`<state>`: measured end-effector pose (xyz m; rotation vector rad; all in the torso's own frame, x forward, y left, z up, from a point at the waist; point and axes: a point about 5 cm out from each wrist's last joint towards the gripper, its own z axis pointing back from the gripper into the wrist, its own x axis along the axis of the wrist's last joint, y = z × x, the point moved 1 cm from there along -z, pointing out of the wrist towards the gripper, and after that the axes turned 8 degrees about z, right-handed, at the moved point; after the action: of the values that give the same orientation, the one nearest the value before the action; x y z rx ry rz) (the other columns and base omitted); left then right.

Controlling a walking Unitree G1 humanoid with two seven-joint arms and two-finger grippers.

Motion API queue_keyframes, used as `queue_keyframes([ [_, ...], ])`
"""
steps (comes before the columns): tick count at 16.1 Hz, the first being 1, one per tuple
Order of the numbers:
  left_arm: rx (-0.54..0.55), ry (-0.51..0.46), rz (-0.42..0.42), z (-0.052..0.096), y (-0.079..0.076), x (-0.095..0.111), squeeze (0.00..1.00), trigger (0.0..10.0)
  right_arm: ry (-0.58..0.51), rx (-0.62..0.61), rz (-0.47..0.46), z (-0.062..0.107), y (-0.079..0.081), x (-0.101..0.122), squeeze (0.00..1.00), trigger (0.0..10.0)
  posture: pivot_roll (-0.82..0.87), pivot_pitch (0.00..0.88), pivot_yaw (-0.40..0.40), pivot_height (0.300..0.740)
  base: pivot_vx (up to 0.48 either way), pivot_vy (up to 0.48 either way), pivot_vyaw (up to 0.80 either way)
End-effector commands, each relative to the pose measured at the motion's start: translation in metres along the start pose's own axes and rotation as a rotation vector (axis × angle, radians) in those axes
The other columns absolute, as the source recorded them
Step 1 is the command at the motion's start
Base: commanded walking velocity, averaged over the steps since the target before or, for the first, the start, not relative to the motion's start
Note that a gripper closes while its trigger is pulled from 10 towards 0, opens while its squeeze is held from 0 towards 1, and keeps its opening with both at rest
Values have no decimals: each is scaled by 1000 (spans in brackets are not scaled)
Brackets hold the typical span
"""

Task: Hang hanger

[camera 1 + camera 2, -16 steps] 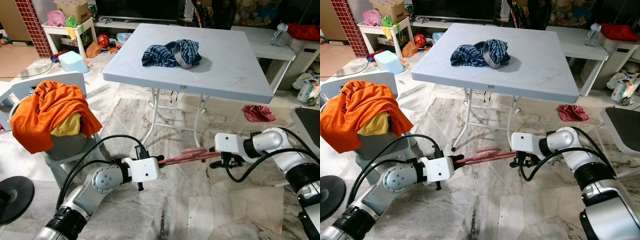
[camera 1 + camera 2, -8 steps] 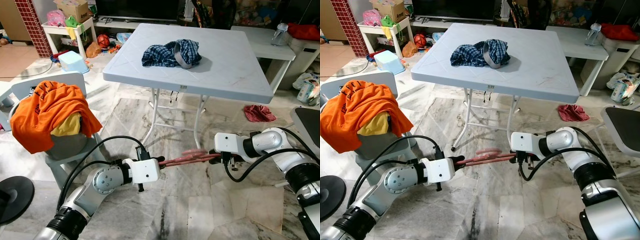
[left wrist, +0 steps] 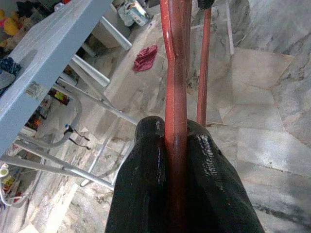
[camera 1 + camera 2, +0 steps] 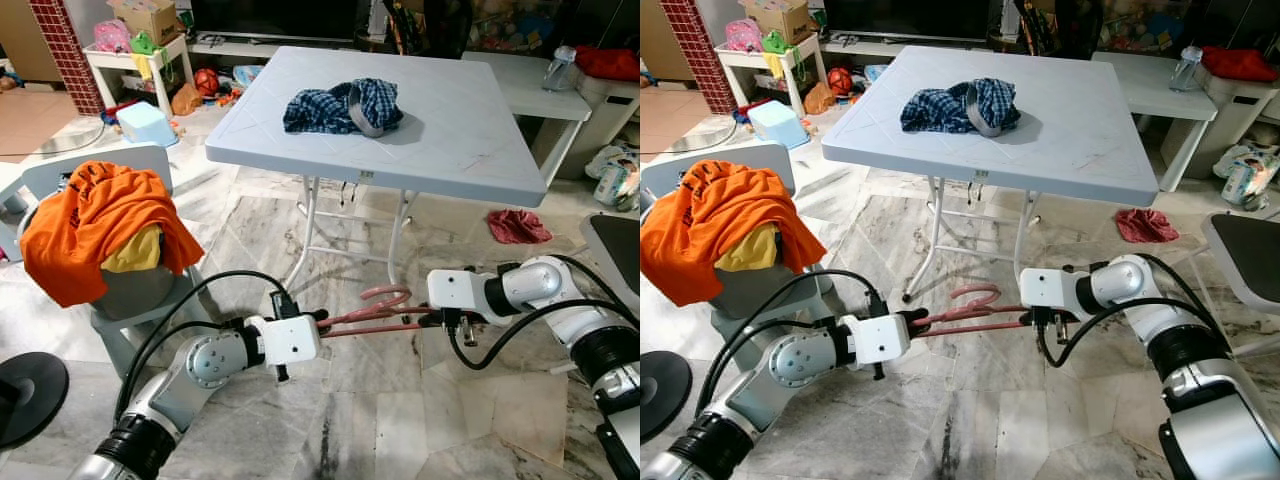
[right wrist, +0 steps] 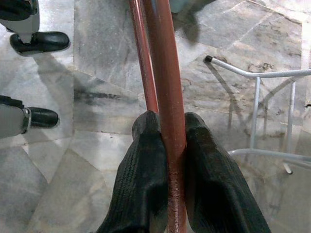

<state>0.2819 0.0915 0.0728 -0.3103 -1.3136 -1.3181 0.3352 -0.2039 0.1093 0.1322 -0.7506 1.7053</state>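
Red hanger (image 4: 375,312) was held level above the marble floor (image 4: 380,420), left gripper (image 4: 322,322) and right gripper (image 4: 437,312) fingers clamped on its ends. Folding table (image 4: 480,160) with plaid cloth (image 4: 345,106) stood just beyond; chair with orange shirt (image 4: 100,225) at left.

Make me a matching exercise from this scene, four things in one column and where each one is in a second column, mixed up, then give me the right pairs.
Things:
1. red hanger
2. plaid cloth
3. orange shirt
4. red rag

Places:
A. draped over the grey chair
B. on the floor to the right of the white table
C. held between the left pincer and the right pincer
D. lying on the white table

Pairs: 1-C, 2-D, 3-A, 4-B
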Motion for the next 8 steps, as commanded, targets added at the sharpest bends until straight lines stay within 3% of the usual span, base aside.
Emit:
queue_keyframes([
  [1,-27,11,38,-3,-5,-2,1000,10000,-11,-68,-4,7,-12,3,0,0,-51,0,-42,740,0,0,0],
  [8,-7,-1,15,2,1,0,1000,10000,28,-62,12,6,-10,-1,0,0,-47,0,-50,740,0,0,0],
])
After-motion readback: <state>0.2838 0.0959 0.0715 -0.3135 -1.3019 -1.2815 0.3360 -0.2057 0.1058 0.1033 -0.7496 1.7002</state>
